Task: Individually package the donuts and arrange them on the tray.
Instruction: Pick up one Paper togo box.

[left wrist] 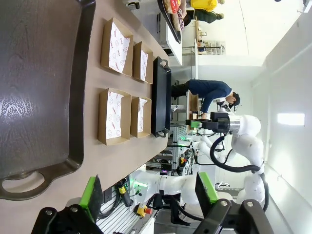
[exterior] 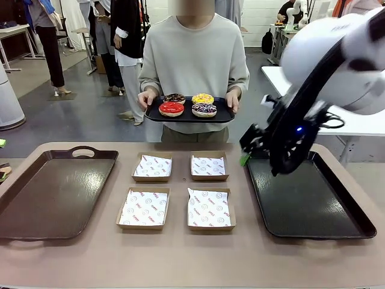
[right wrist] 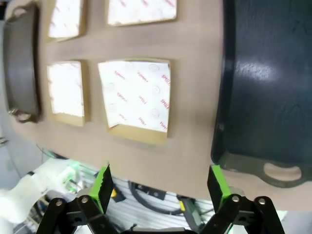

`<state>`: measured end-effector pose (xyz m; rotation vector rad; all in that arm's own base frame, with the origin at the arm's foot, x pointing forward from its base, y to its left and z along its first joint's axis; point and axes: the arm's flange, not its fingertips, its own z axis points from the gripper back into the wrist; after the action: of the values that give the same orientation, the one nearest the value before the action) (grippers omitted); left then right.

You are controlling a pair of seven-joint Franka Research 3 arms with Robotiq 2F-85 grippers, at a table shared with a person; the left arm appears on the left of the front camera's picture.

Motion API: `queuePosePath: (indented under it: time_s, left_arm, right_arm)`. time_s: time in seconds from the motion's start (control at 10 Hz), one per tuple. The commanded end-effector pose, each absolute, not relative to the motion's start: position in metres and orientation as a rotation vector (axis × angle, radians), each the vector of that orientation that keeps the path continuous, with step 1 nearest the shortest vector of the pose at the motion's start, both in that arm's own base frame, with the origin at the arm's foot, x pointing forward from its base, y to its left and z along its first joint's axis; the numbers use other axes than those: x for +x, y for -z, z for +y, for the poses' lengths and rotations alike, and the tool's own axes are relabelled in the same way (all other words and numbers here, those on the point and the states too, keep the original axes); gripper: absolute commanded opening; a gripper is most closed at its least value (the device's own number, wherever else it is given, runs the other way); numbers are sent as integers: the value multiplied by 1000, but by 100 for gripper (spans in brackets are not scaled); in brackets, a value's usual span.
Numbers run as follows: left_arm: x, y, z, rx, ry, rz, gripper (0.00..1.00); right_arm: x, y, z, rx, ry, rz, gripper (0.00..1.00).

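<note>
At the far side a person holds a small black tray [exterior: 224,114] with the donuts on it: red [exterior: 171,108], chocolate-brown [exterior: 175,97], yellow [exterior: 203,98] and purple [exterior: 204,109]. The donuts [left wrist: 174,7] also peek in at the top of the left wrist view. My right gripper [exterior: 246,153] hangs open and empty over the near-left corner of the black tray [exterior: 313,205] on the table. Its green fingertips [right wrist: 102,183] stand wide apart above a paper-lined box [right wrist: 138,99]. My left gripper [left wrist: 148,191] is open too, holding nothing, beyond the handle end of the brown tray [left wrist: 44,97].
Several paper-lined cardboard boxes [exterior: 152,167] sit in two rows mid-table between the brown tray [exterior: 54,192] and the black tray [right wrist: 265,87]. Other people stand in the background behind the person.
</note>
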<state>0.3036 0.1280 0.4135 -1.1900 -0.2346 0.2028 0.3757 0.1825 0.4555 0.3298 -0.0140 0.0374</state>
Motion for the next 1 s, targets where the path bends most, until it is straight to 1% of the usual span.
queuePosePath:
  time_s: [0.0, 0.2, 0.4, 0.5, 0.6, 0.9]
  left_arm:
    - [304, -414, 129, -1201, -211, -243, 100]
    - [304, -414, 129, -1201, -211, -243, 100]
    - [304, -414, 129, -1201, -211, -243, 100]
    - [304, -414, 129, -1201, -211, -243, 100]
    - [304, -414, 129, -1201, -211, -243, 100]
    - [304, -414, 129, -1201, -211, -243, 100]
  right_arm:
    - [386, -436, 211, 236, -10, -27, 100]
    - [382, -406, 231, 215, -3, -41, 100]
    - [380, -394, 229, 205, 9, -37, 100]
    - [375, -395, 225, 278, -9, 11, 100]
    - [379, -397, 232, 221, -21, -20, 100]
    - [379, -397, 232, 221, -21, -20, 100]
